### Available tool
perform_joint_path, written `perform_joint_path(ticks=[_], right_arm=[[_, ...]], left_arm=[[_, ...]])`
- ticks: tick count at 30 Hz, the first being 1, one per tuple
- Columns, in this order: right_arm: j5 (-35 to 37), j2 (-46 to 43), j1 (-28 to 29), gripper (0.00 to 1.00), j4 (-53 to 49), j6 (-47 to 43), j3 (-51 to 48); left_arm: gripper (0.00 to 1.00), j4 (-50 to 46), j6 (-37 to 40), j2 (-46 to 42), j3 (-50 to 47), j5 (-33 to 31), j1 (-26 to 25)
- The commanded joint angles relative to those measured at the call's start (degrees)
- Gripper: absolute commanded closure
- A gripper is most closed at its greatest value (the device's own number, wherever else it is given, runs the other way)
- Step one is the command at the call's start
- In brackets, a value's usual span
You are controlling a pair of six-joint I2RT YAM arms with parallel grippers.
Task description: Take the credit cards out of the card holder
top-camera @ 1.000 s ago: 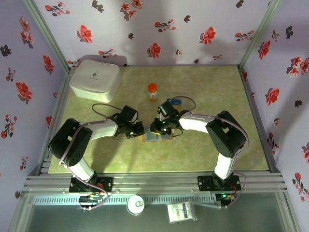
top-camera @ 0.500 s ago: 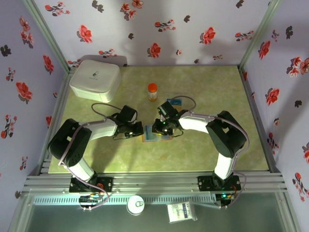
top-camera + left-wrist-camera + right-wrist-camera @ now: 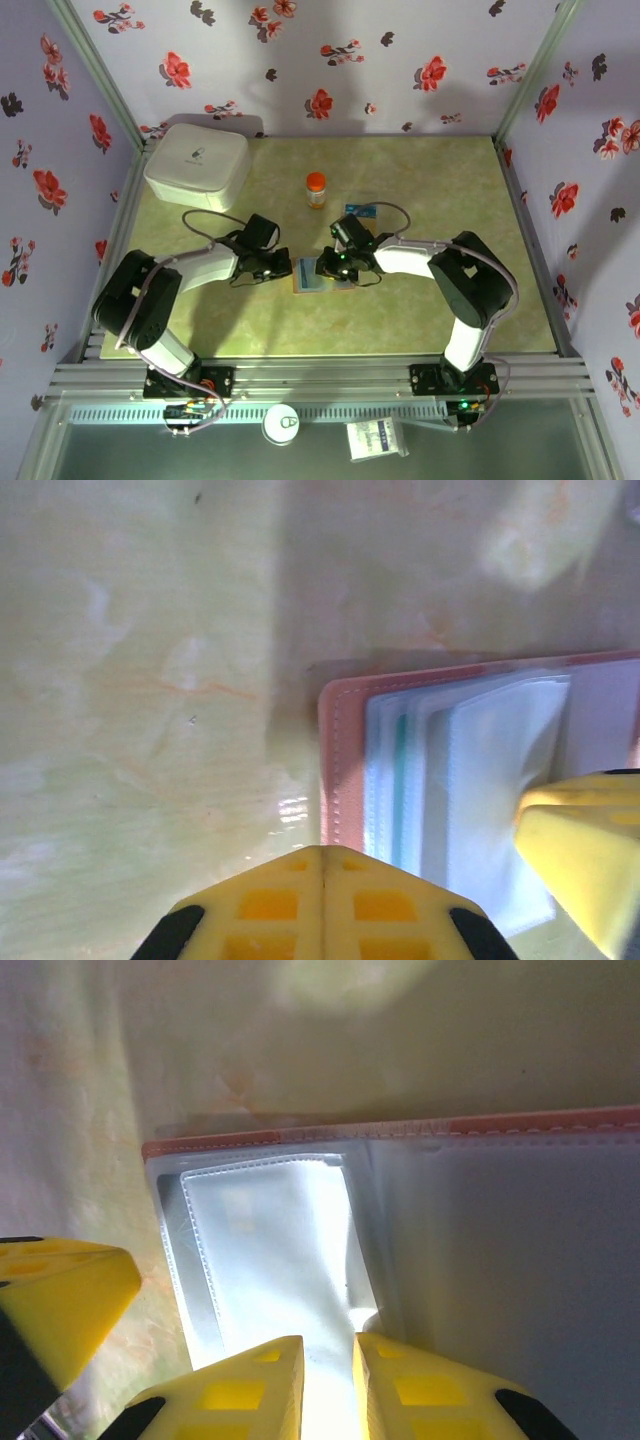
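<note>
Since a second ago: left arm's elbow swung out left, both tools nudged slightly, card holder (image 3: 312,280) much where it was

Top view: holder lies open on the worktop (image 3: 420,200), mid-front, between left tool (image 3: 284,268) and right tool (image 3: 326,268), both down at it. One blue card (image 3: 362,211) lies apart behind the right arm.

Left wrist: left tool (image 3: 322,880) fingers pressed together, just off the holder's reddish edge (image 3: 345,760); a teal edge (image 3: 400,770) among the clear sleeves.

Right wrist: right tool (image 3: 328,1380) over a clear sleeve (image 3: 270,1250), fingers nearly together, thin slit between; cannot tell if anything is pinched
</note>
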Motion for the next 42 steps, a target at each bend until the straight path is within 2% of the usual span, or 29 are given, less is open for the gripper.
perform_joint_path(ticks=[1, 6, 16, 23, 42], right_arm=[[-1.62, -1.00, -0.93, 0.79, 3.38, 2.31, -2.39], [-4.12, -0.87, -2.15, 0.79, 8.80, 4.54, -4.97], [-6.78, -1.29, -3.83, 0.79, 15.59, 7.38, -8.95], [-8.44, -1.18, -4.79, 0.79, 19.62, 9.25, -10.47], [-10.03, -1.53, -5.46, 0.79, 22.15, 10.13, -12.40]], left_arm=[[0.99, -2.80, 0.57, -3.42, 2.56, -0.57, 0.34], [0.91, -1.14, -2.19, -4.23, 3.41, 3.46, 0.00], [0.70, 7.99, -8.24, 1.53, 1.97, 9.53, -1.86], [0.68, 9.56, -9.50, 3.52, 1.61, 9.70, -2.74], [0.68, 10.05, -11.75, 7.67, 2.80, 9.89, -3.44]])
